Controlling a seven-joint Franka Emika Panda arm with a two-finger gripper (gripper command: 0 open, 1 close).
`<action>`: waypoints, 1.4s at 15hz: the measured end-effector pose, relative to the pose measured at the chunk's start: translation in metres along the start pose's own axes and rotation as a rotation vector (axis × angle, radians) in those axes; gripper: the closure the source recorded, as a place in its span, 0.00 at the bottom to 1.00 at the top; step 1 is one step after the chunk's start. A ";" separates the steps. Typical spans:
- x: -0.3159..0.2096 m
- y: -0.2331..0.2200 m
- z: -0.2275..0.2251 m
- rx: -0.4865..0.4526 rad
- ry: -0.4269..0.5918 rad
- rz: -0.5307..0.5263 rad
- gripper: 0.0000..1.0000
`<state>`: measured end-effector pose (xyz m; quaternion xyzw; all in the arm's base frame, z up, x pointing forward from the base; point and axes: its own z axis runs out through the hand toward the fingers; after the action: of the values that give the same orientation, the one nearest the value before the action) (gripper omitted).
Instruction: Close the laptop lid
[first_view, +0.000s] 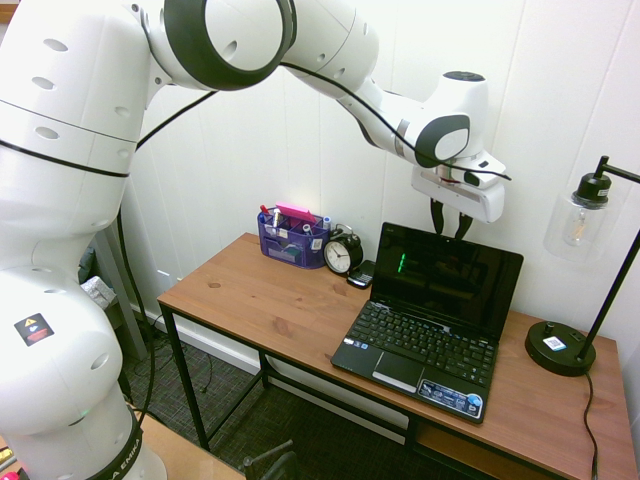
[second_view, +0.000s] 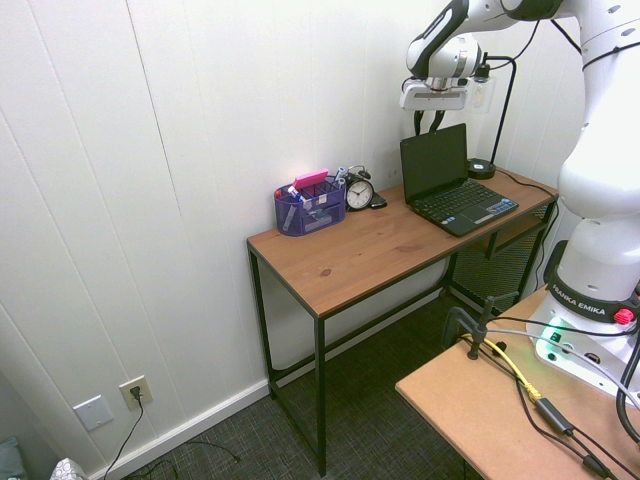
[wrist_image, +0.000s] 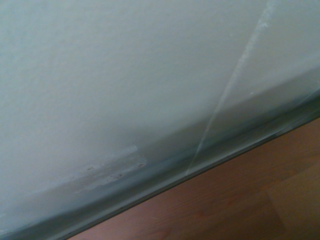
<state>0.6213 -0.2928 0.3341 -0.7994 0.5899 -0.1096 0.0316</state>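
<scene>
"FRANKA EMIKA" read on arm base (second_view: 600, 292); "EMIKA" partly on base (first_view: 125, 462). Laptop (first_view: 425, 340) stickers unreadable.

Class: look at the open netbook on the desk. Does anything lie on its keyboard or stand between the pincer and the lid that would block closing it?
Nothing visible does. The pincer hangs just above the laptop lid, and the keyboard is bare.

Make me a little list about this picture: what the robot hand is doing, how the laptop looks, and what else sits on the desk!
hand: the hand hangs just above the top edge of the laptop lid, fingers apart, holding nothing
laptop: the laptop is open, lid upright, screen dark
desk: a wooden desk against a white wall
left of laptop: phone, alarm clock, blue pen basket
right of laptop: black lamp
job: lid not closed yet
</scene>
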 end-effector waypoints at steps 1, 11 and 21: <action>0.001 0.003 0.002 -0.001 0.001 0.002 1.00; -0.005 0.052 0.004 0.006 0.000 0.001 1.00; -0.016 0.153 0.035 -0.081 -0.054 0.036 1.00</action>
<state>0.4813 -0.3261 0.2703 -0.7920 0.6070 -0.0635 0.0169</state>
